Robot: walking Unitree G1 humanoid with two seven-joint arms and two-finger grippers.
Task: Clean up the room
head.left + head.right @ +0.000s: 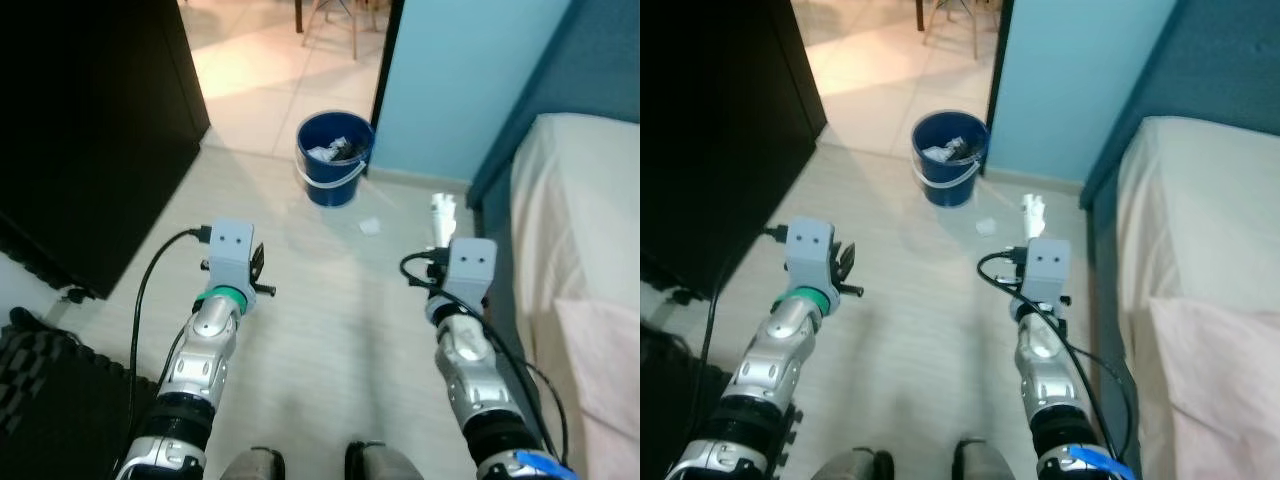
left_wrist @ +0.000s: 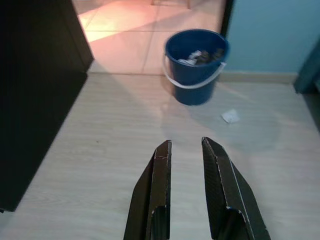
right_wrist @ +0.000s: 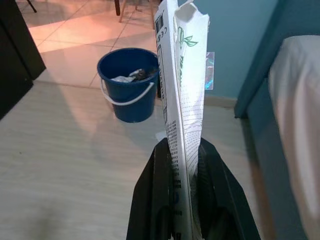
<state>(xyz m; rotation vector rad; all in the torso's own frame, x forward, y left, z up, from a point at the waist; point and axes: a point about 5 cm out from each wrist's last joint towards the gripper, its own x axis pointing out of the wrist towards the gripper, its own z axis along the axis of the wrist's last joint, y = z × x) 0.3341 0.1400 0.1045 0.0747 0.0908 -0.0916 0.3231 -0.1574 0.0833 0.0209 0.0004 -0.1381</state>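
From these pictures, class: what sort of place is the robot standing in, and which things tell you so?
Most likely a bedroom in a home: a bed with pale bedding along the right, a blue bucket holding rubbish by the doorway, and a tiled room beyond.

A dark cabinet [image 1: 90,130] fills the view from nine to eleven o'clock. A bed [image 1: 580,260] with a pale cover lies at three o'clock. Chair legs [image 1: 335,20] stand at twelve, on tiled floor [image 1: 270,70].

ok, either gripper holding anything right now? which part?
The right gripper pinches a flattened white printed packet near its lower end, the rest sticking out past the fingers. The left gripper is open and holds nothing.
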